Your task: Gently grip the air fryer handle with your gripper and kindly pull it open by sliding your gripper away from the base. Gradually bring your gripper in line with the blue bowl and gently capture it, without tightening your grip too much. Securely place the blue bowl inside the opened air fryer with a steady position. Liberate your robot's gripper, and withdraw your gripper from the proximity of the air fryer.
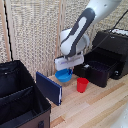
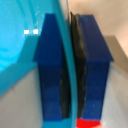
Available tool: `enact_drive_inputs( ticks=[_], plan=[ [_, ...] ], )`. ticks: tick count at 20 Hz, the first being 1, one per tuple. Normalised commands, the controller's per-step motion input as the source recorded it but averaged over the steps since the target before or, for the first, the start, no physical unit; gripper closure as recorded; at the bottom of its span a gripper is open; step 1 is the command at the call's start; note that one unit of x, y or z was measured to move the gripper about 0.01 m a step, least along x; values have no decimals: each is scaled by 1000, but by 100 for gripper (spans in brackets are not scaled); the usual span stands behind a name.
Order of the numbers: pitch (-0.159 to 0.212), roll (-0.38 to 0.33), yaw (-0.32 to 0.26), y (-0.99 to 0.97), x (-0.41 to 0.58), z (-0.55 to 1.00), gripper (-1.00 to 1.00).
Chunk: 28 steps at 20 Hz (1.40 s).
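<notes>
- Blue bowl (image 1: 63, 76) sits low over the wooden desk (image 1: 95, 107), just beside the red cup (image 1: 82, 84) and between the dark-blue flat panel (image 1: 49, 88) and the air fryer (image 1: 107, 59); whether it rests on the wood or is lifted clear I cannot tell.
- Claw (image 1: 68, 69) is directly above the bowl's far edge. In the wrist view its two blue fingers (image 2: 50, 70) are pressed narrow on either side of the bowl's thin rim (image 2: 68, 65), so the claw is holding the bowl by its wall.
- Air fryer drawer (image 1: 100, 70) stands pulled out toward the cup with its cavity showing, so the opening step looks done. The handle is too dark and small to pick out.
- Judged from this, the grasp is made and roughly half the job is behind.
- Left to do: carry the bowl toward the exterior view's right, past the cup, set it level in the drawer, spread the fingers, and back the arm away.
- A large black fabric case (image 1: 17, 97) fills the exterior view's lower left, well apart from that path.
</notes>
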Motion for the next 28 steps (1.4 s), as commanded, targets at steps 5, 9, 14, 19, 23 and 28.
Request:
enact_drive_inputs(
  ticks=[5,9,14,19,23,28],
  plan=[
    [-8,9,-176,-43,217,899,100],
    [-13,37,-179,-477,148,739,100],
    [0,6,-197,-585,112,707,100],
    [-31,0,-260,-434,98,468,100],
    [-97,0,-339,-221,42,203,100],
    [-69,0,-368,-226,33,-53,100]
  ],
)
